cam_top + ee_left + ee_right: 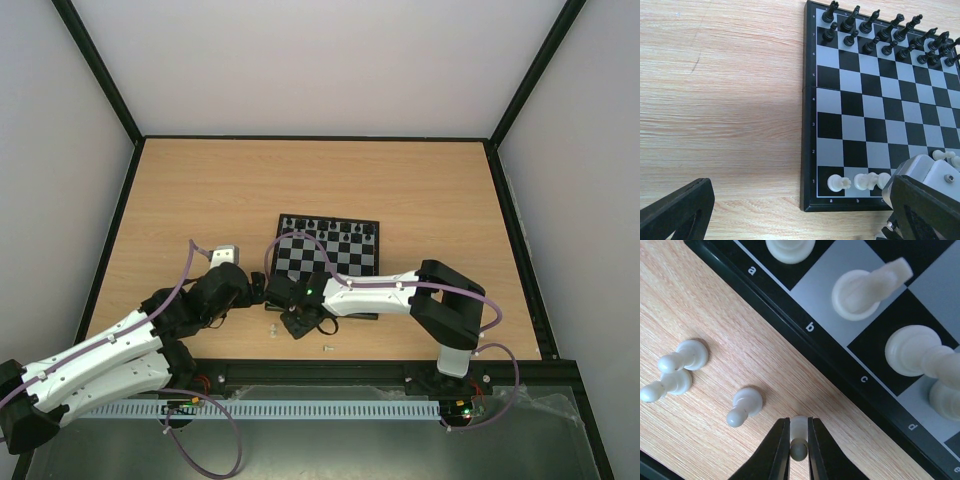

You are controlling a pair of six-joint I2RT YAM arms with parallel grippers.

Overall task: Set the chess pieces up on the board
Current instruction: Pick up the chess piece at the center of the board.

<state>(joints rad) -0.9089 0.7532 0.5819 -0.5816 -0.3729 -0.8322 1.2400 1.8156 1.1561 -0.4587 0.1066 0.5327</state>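
Cream plastic shows between the black fingers of the right claw (799,424): they are pressed against a white pawn (799,450), pinching it from both sides. It hangs just off the near edge of the chessboard (780,299), over the pale wooden table (700,300). 3 more white pawns (745,406) sit on the wood beside it, 2 of them close together.

Only the right wrist view shows this pinch. From above, the arm hides it and just 2 pale specks show on the table.

The left claw (802,200) is spread wide and holds nothing, near the board's a1 corner. Its camera shows the black pieces (850,22) upright in 2 rows on ranks 7 and 8. It also shows a white rook (836,183) on a1 with a knight (865,180) next to it.

The squares are glossy black and silvery grey, and the pawns have round heads and flared bases.
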